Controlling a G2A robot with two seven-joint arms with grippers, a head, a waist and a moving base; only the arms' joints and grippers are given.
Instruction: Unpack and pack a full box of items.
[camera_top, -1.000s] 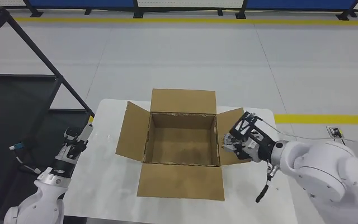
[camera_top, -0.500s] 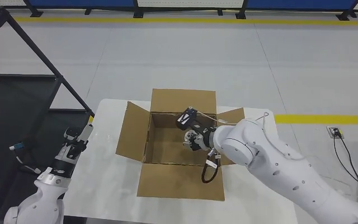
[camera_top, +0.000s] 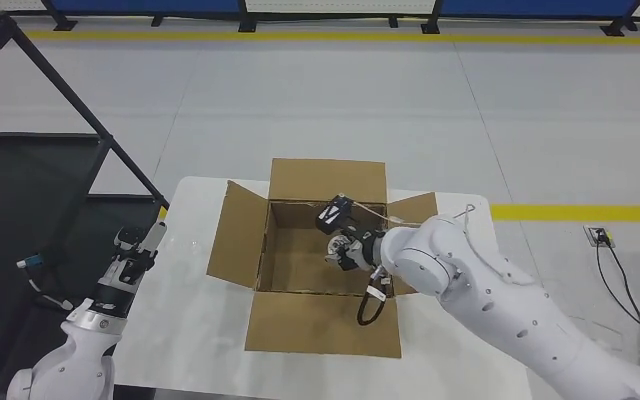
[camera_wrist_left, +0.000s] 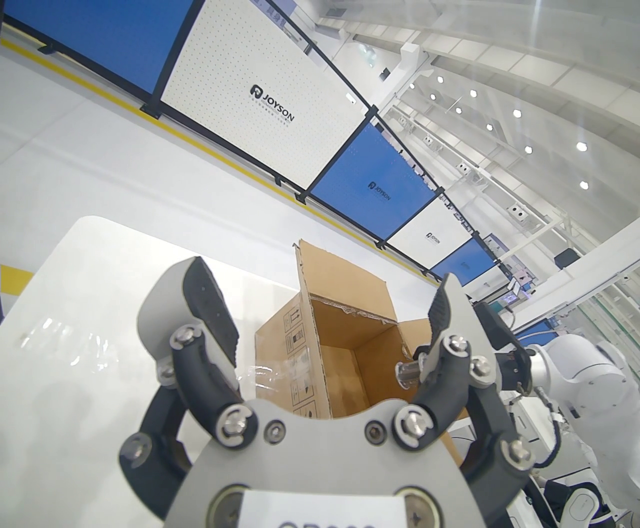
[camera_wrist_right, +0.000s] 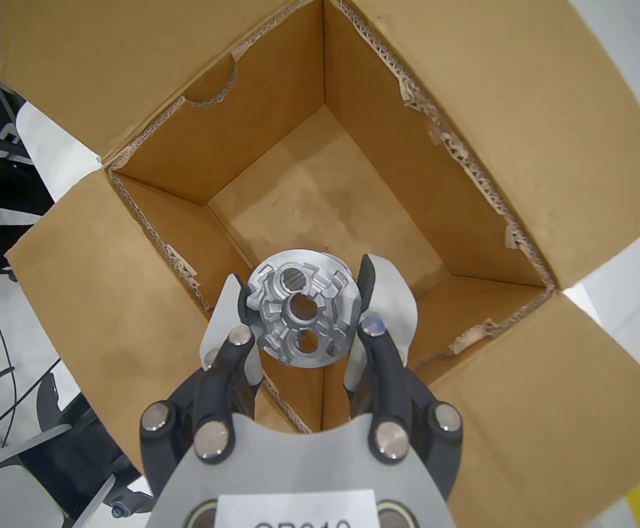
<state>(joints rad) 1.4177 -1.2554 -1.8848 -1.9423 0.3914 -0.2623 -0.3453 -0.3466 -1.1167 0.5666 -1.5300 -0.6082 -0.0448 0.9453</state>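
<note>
An open cardboard box (camera_top: 324, 329) stands in the middle of the white table (camera_top: 190, 310), its four flaps folded outward and its floor bare. My right gripper (camera_wrist_right: 304, 289) hangs over the box's right part (camera_wrist_right: 380, 165) and is shut on a round grey metal part (camera_wrist_right: 304, 314) with holes and ribs. In the top view the same right gripper (camera_top: 343, 250) sits just inside the box's rim. My left gripper (camera_wrist_left: 325, 305) stands open with nothing between its fingers, off the table's left edge (camera_top: 133, 262), facing the box (camera_wrist_left: 295, 345).
A dark rack frame (camera_top: 70, 120) rises at the left beside the table. The right arm (camera_top: 470, 290) stretches across the box's right flap. The table shows bare white surface left of the box (camera_wrist_left: 95, 280).
The right arm swung from beside the box's right flap to over the box interior, carrying the metal part; in the last half second it kept moving. The left arm stayed still.
</note>
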